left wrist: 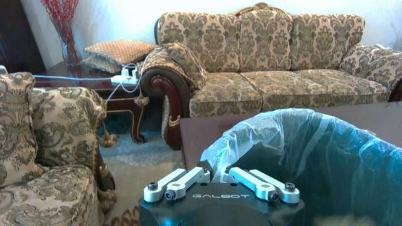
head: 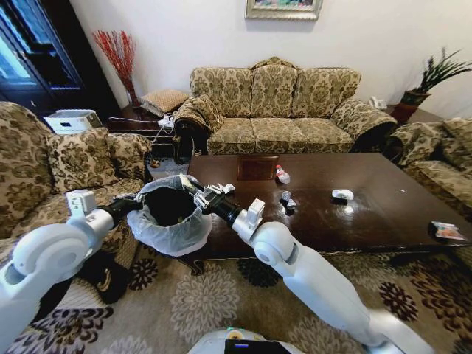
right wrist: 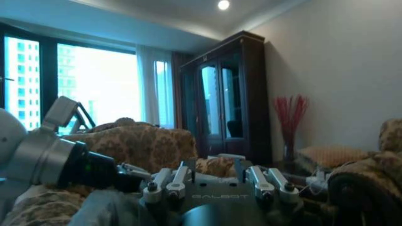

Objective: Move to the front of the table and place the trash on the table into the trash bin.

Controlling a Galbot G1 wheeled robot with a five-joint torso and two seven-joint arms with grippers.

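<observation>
Glossy dark-brown wood marks the large rectangular coffee table (head: 383, 214), and several scraps of trash lie on its top: a crushed small bottle with a red-white label (head: 282, 174) near the square inlay, a crumpled grey-white scrap (head: 287, 200) nearer the front edge, a white wrapper (head: 342, 195) further right, and a colourful snack packet (head: 447, 231) at the far right edge. The small round dark trash bin (head: 171, 214), lined with a crinkled translucent whitish plastic bag (left wrist: 301, 141) folded over its rim, is held up at the table's left end. The left gripper (head: 135, 204) has its fingers pressed together on the bag-covered rim at the bin's left side; the left wrist view shows them closing on the plastic. The right gripper (head: 198, 189) hangs over the bin's mouth at its right rim, and its fingers (right wrist: 183, 173) stand spread with nothing between them

My reading is that the robot is already at the front of the table, so the approach is done. Whether anything lies inside the bin cannot be made out from the head view; a pale blur at the bottom of the bag in the left wrist view may be a dropped scrap, but that is uncertain. At least four pieces remain on the table, so most of the clearing is left
</observation>
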